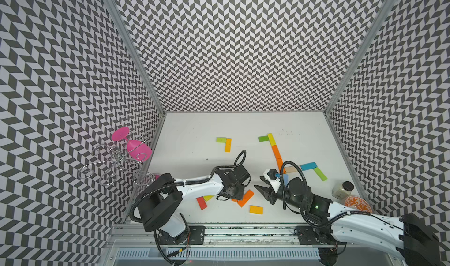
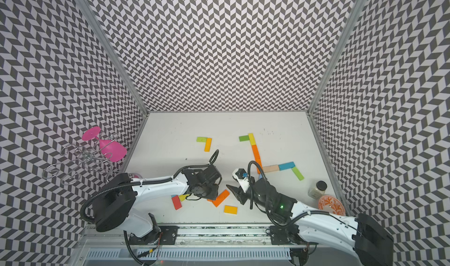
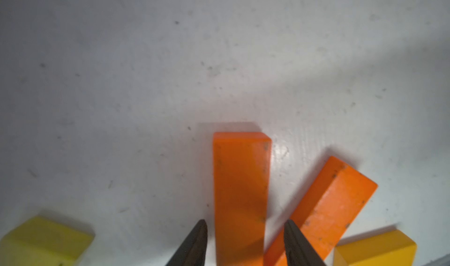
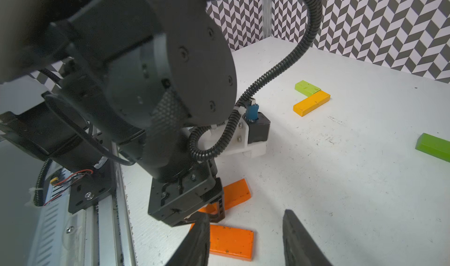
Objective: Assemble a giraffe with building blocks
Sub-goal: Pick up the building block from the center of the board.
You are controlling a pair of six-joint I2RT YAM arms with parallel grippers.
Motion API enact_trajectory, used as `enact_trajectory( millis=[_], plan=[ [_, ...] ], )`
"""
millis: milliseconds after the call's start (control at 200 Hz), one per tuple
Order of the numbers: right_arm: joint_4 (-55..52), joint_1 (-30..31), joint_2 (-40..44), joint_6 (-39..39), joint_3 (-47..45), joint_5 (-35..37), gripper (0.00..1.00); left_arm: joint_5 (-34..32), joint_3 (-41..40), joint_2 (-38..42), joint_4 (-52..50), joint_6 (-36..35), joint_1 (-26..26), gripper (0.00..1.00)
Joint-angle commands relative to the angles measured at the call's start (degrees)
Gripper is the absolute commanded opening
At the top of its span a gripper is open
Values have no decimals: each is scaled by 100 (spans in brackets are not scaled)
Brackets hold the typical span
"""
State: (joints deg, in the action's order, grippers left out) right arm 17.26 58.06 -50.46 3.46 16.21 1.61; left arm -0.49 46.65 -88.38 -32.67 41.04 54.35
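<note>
Two tools | my left tool (image 3: 244, 228) straddles an orange block (image 3: 239, 191) lying flat on the tabletop (image 3: 146, 82), with a second orange block (image 3: 328, 204) slanting just beside it; clamped or not, I cannot tell | my right tool (image 4: 246, 213) hangs near, jaws apart, empty | part-built giraffe (image 1: 276, 152) lies flat toward the tabletop's far right.

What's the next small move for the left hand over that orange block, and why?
Probably close the left hand on the orange block: its fingers straddle the block with slim gaps on both sides. Close gently, since a second orange block lies right beside one finger and might get nudged.
</note>
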Motion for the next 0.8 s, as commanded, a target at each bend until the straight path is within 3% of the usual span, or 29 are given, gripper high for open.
enact_trajectory(
  millis=[0, 165, 356, 481, 796],
  plan=[
    [514, 47, -114, 1, -18, -57, 47, -192, -26, -88, -182, -84, -104, 49],
    [464, 51, -243, -20, 42, -76, 47, -236, -24, -92, -221, -109, -135, 52],
    [474, 55, -318, -37, 73, -91, 47, -269, -10, -302, -196, -246, -211, 31],
    [454, 56, -285, -25, 101, -123, 47, -409, 221, -338, -278, -533, -625, 17],
    [331, 56, -237, -100, 198, -144, 47, -645, 1215, -653, -456, -1401, -1924, 18]
  ],
)
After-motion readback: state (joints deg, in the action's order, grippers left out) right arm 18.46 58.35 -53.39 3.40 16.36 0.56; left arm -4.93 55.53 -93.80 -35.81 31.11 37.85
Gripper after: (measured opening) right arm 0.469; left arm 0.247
